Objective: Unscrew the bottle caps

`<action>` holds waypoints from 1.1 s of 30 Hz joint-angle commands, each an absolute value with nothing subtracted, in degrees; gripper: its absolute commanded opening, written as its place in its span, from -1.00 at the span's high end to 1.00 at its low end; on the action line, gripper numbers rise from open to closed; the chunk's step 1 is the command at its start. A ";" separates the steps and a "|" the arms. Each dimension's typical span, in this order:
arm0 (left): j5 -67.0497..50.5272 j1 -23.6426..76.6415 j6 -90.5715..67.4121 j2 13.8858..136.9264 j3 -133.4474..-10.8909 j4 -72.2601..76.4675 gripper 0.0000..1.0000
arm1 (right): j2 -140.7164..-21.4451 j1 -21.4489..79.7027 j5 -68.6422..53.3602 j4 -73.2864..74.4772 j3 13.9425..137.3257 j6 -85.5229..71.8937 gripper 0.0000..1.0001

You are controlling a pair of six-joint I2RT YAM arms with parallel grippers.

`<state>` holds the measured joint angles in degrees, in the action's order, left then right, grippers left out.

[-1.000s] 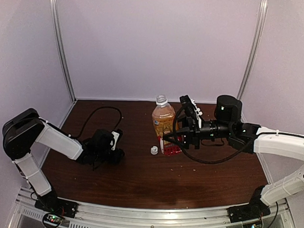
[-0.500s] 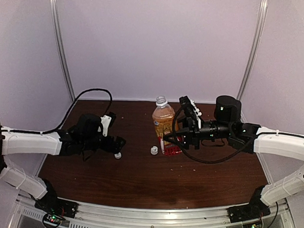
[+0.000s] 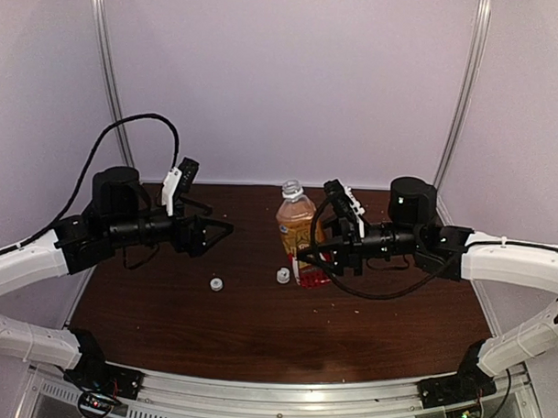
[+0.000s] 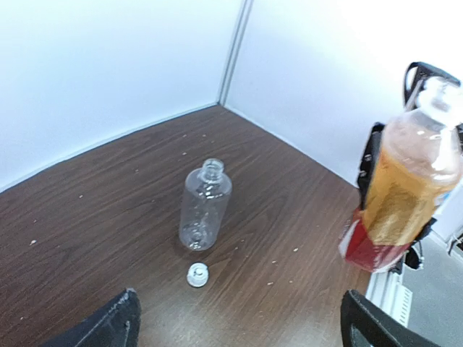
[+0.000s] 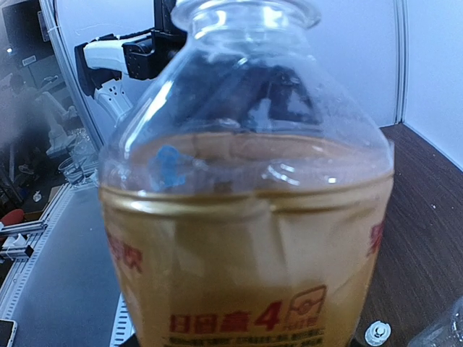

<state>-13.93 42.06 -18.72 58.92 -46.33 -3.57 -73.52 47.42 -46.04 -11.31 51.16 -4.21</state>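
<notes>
My right gripper (image 3: 311, 257) is shut on the amber bottle (image 3: 297, 226) at its red label, and it holds the bottle upright at mid table. That bottle (image 5: 246, 217) fills the right wrist view and hides the fingers; its neck looks uncapped. My left gripper (image 3: 216, 231) hangs open and empty above the table's left part, pointing at the bottle. Two white bottle caps lie on the table, one (image 3: 216, 284) below the left gripper and one (image 3: 282, 276) beside the amber bottle. In the left wrist view the clear bottle (image 4: 205, 214) stands uncapped with a cap (image 4: 197, 275) at its foot.
A black cable (image 3: 126, 135) loops up from the left arm by the back left post. Purple walls close in the dark wooden table (image 3: 284, 328) on three sides. A metal rail (image 3: 282, 393) runs along the near edge.
My left gripper opened, left a cap on the table, then rose almost straight up. My right gripper and the amber bottle shifted slightly left.
</notes>
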 commanded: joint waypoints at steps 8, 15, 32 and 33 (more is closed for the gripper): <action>-31.93 42.00 -21.57 60.44 -54.27 3.44 -0.93 | -75.77 47.36 -47.78 -12.32 54.18 -4.43 0.37; -33.71 42.69 -24.57 62.05 -56.18 7.24 -0.86 | -76.66 47.83 -48.10 -12.66 54.32 -5.21 0.37; -32.36 50.94 -18.50 70.61 -67.41 3.53 -0.70 | -77.87 49.67 -49.64 -13.44 55.23 -5.88 0.37; -31.83 51.28 -18.16 71.49 -68.18 2.95 -0.69 | -77.87 49.81 -49.80 -13.44 55.28 -5.89 0.37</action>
